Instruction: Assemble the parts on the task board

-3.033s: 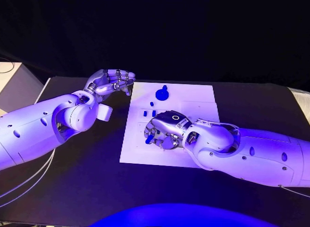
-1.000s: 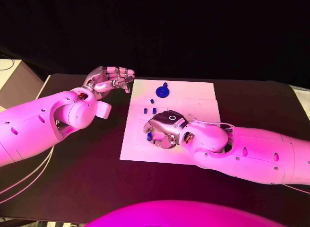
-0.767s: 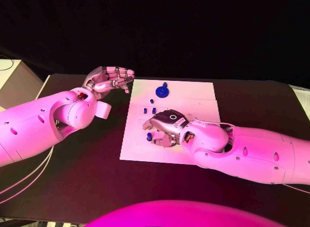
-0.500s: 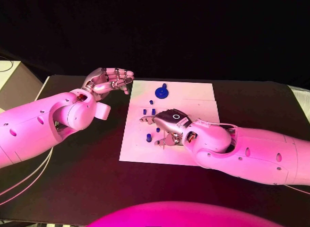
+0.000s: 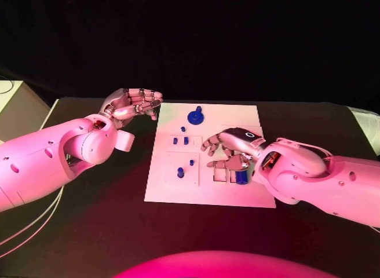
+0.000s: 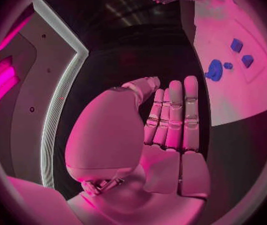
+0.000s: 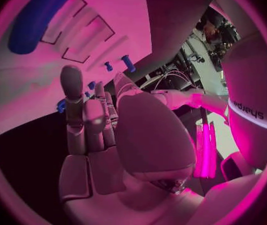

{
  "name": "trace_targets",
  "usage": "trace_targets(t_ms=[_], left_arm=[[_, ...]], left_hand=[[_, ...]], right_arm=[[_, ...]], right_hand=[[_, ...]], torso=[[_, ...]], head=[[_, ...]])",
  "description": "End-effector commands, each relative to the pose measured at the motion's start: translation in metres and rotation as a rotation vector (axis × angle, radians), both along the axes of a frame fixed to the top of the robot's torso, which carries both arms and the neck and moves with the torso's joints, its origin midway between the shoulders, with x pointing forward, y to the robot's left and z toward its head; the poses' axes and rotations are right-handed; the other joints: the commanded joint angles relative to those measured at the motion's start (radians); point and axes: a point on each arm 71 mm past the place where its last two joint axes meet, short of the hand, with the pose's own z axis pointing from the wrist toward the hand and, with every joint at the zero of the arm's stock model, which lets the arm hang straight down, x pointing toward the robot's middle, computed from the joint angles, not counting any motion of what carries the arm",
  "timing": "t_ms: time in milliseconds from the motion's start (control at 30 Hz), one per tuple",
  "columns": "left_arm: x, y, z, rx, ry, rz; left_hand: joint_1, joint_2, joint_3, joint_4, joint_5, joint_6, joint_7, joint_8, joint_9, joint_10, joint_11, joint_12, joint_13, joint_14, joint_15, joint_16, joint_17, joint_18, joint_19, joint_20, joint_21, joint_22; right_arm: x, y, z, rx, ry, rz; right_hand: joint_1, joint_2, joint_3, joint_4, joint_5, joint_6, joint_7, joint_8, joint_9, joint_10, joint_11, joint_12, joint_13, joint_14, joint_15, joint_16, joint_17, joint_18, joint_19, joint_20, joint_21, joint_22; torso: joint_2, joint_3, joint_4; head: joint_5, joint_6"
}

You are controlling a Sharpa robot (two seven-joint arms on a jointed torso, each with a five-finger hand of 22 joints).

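The white task board lies mid-table. My right hand hovers over its middle with fingers spread and nothing in them. A longer blue part lies by the slots just under that hand, the same blue part lying flat next to the rectangular recesses. A small blue part stands at the board's near left. Three small parts and a round blue part sit farther back. My left hand hangs off the board's far left corner, loosely cupped and holding nothing; its fingers are extended.
A pale box stands off the table's far left corner. Black table surrounds the board. From the left wrist, the round blue part and three small parts are seen on the board.
My right hand has drawn away from the board's near left toward the right and spread its fingers. The small blue part it covered now stands uncovered. The left hand has stayed put.
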Motion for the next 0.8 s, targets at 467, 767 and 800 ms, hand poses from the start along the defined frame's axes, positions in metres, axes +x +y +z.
trace_targets(t_ms=[467, 767, 800], left_arm=[[-0.004, -0.003, -0.007, -0.037, 0.012, -0.041], [-0.005, -0.004, -0.008, -0.043, 0.018, -0.044], [-0.005, -0.004, -0.008, -0.043, 0.018, -0.044]], left_hand=[[0.004, 0.009, -0.006, 0.005, 0.004, 0.005, -0.003, 0.006, -0.005, 0.020, -0.005, 0.013, 0.000, 0.009, 0.001, 0.002, 0.000, 0.008, 0.014, -0.002, 0.002, -0.001], [0.003, 0.007, -0.006, 0.005, 0.004, 0.005, -0.003, 0.006, -0.005, 0.020, -0.005, 0.013, 0.000, 0.009, 0.001, 0.002, 0.000, 0.008, 0.015, -0.002, 0.003, 0.000], [0.003, 0.007, -0.006, 0.005, 0.004, 0.005, -0.003, 0.006, -0.005, 0.020, -0.005, 0.013, 0.000, 0.009, 0.001, 0.002, 0.000, 0.008, 0.015, -0.002, 0.003, 0.000]], right_arm=[[0.004, -0.114, -0.008, 0.009, 0.387, -0.408], [-0.003, -0.117, -0.016, -0.108, 0.414, -0.513], [-0.003, -0.116, -0.016, -0.108, 0.412, -0.524]], right_hand=[[-0.277, -0.017, -0.085, 0.002, 0.073, 0.133, -0.088, 0.153, 0.099, 0.407, -0.091, 1.216, 1.344, 0.143, -0.071, 0.260, 0.555, -0.103, 0.133, -0.067, 0.522, 0.499], [-0.343, 0.022, -0.236, 0.003, 0.052, 0.130, -0.102, 0.223, 0.183, 0.473, -0.104, 1.311, 1.473, 0.169, -0.078, 0.311, 0.696, -0.121, 0.152, -0.072, 0.622, 0.597], [-0.333, 0.023, -0.239, 0.003, 0.059, 0.127, -0.102, 0.224, 0.187, 0.475, -0.104, 1.314, 1.477, 0.169, -0.078, 0.311, 0.698, -0.121, 0.152, -0.072, 0.623, 0.598]], torso=[[-0.017, 0.0089, -0.0191], [-0.020, 0.0080, -0.0192], [-0.020, 0.0077, -0.0197]], head=[[-0.044, 0.009], [-0.043, 0.005], [-0.042, 0.004]])
